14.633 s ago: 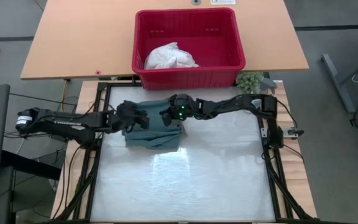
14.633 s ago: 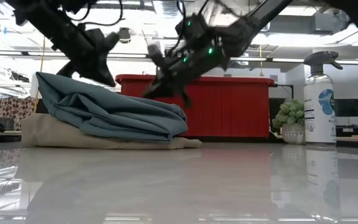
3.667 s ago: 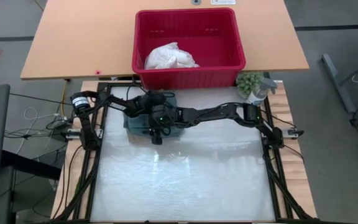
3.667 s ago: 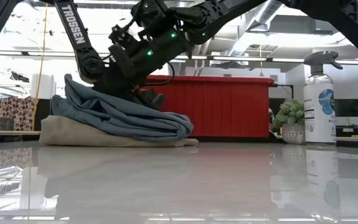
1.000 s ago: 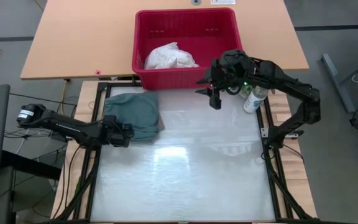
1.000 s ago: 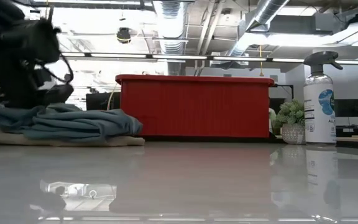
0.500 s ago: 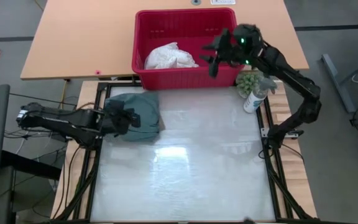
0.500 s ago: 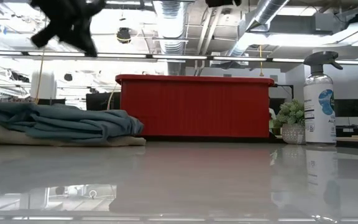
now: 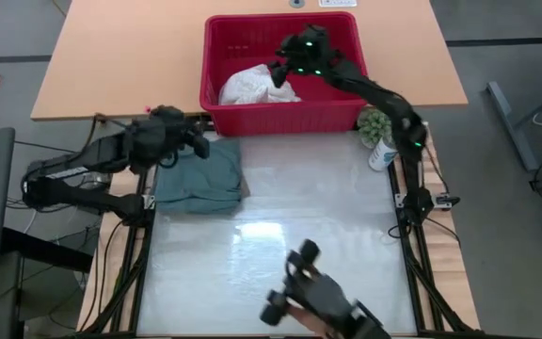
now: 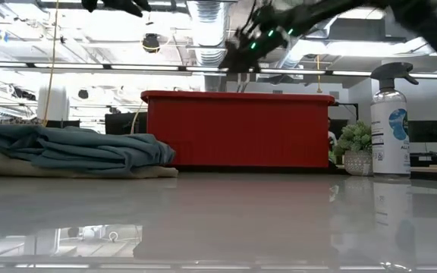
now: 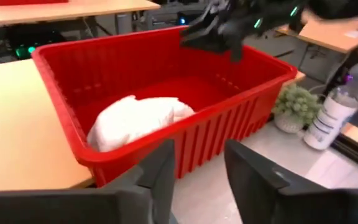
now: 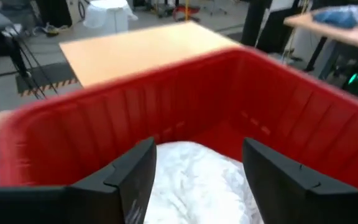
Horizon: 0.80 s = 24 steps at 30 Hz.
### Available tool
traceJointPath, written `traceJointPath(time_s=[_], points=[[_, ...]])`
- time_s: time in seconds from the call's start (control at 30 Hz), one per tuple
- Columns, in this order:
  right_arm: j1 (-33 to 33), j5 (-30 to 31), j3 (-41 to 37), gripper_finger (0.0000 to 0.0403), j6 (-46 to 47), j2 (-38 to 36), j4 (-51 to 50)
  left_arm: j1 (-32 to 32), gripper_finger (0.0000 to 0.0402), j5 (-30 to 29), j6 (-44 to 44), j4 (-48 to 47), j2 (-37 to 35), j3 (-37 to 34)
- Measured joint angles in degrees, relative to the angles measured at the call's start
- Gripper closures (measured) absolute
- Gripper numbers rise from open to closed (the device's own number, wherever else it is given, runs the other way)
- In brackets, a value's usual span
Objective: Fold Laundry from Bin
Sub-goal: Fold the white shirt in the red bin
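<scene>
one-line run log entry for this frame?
right gripper: open, above white garment in bin | left gripper: open, near bin | teal garment: on table

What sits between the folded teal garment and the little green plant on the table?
Only bare, glossy white tabletop lies between the folded teal garment and the small green plant, as the high view shows.

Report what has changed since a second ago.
The right gripper has swung from the table's front edge of the bin to over the white garment, fingers open. The left gripper left the teal garment and rose toward the bin. Both garments stayed put.
</scene>
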Motion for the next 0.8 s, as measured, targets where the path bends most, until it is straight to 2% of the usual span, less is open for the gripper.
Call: traceJointPath(time_s=[0.17, 0.23, 0.33, 0.6, 0.8], points=[[-0.9, -2.9, 15.4, 0.0137, 0.4, 12.9, -7.9, 6.4, 0.0238, 4.5, -1.0, -0.9, 0.0, 0.1], [-1.3, -5.0, 12.6, 0.0137, 1.6, 13.2, -5.7, 8.6, 0.0232, 7.4, -1.5, -0.8, 0.0, 0.1], [-2.1, -6.1, 10.8, 0.0137, 2.9, 13.7, -8.2, 11.7, 0.0230, 11.1, -1.7, -0.8, 0.3, 0.2], [-3.2, -7.8, 10.8, 0.0137, 3.0, 14.0, -13.7, 17.0, 0.0232, 15.0, -2.5, 0.4, 2.2, 0.1], [-4.0, -8.7, 13.8, 0.0137, 2.4, 9.0, -18.3, 25.0, 0.0232, 25.2, 3.0, 15.1, 9.9, 0.2]])
